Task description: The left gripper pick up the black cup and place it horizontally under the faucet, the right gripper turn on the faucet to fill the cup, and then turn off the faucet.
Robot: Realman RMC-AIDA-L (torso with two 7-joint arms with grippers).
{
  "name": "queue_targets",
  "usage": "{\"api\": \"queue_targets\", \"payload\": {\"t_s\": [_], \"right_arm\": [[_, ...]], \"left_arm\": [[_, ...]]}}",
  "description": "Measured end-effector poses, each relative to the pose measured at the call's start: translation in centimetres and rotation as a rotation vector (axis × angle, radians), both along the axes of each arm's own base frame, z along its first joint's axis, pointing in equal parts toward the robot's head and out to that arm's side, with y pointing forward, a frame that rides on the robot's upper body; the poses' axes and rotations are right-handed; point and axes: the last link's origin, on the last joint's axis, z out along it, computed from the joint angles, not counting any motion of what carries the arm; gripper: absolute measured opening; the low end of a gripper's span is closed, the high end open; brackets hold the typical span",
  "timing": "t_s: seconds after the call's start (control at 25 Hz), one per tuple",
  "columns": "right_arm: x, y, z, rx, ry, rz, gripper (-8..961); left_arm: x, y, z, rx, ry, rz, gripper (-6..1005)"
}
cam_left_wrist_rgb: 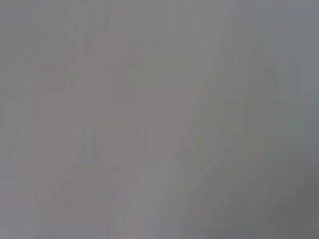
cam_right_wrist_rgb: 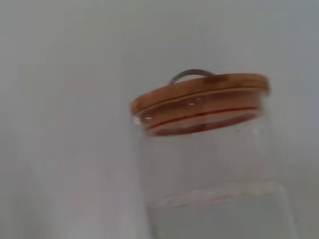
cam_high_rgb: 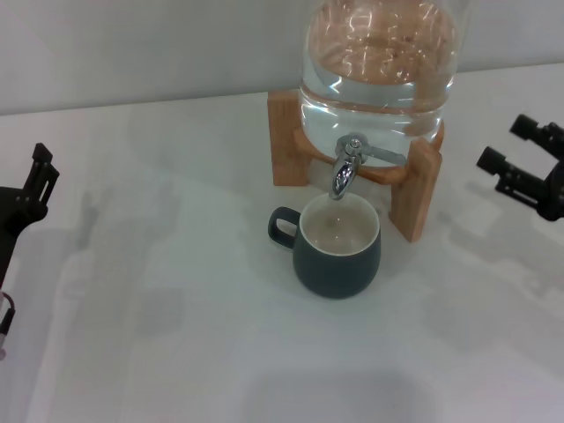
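Note:
The black cup [cam_high_rgb: 337, 244] stands upright on the white table [cam_high_rgb: 176, 291], directly under the spout of the faucet [cam_high_rgb: 345, 169], with its loop handle pointing to the left. The chrome faucet's lever points to the right. My left gripper [cam_high_rgb: 33, 189] is at the far left edge of the head view, well away from the cup and holding nothing. My right gripper [cam_high_rgb: 504, 146] is at the far right edge, open and empty, to the right of the wooden stand. The left wrist view shows only a blank grey surface.
The glass water jar [cam_high_rgb: 379, 70] rests on a wooden stand [cam_high_rgb: 414, 196] behind the cup. The right wrist view shows the jar [cam_right_wrist_rgb: 209, 169] with its wooden lid [cam_right_wrist_rgb: 199, 99]. Bare table lies in front of and to the left of the cup.

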Motion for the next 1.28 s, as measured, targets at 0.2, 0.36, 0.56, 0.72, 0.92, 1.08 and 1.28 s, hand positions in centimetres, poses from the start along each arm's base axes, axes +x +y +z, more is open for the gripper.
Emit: {"api": "queue_targets", "payload": {"t_s": [0.2,0.36,0.56,0.72,0.92,1.08,1.28], "right_arm": [[-1.0,-0.4,-1.4,-0.058,0.003,0.055,841],[-1.8,-0.3,-2.5,-0.109,-0.015,0.095,841],[-2.5,0.5,-3.4,-0.138,-0.028,0.109,841],[-2.8,1.5,-4.0,-0.147,-0.044,0.096,841],[-3.3,1.9,-4.2,-0.157,-0.049,0.114,841],[-3.7,1.8,-4.4,-0.168,-0.042,0.135,841],[-3.9,1.7,-4.4,-0.169,-0.032,0.148,841]], "left_arm": [[-0.1,0.1,-0.3,-0.018,0.007,0.007,773],[0.0,0.1,-0.5,-0.031,0.013,0.009,771],[-0.1,0.1,-0.5,-0.034,0.013,0.011,770],[-0.2,0.0,-0.5,-0.034,0.013,0.014,770],[-0.3,-0.1,-0.6,-0.034,0.012,0.019,770],[-0.3,-0.1,-0.5,-0.033,0.012,0.02,770],[-0.4,-0.1,-0.6,-0.035,0.012,0.025,770]]}}
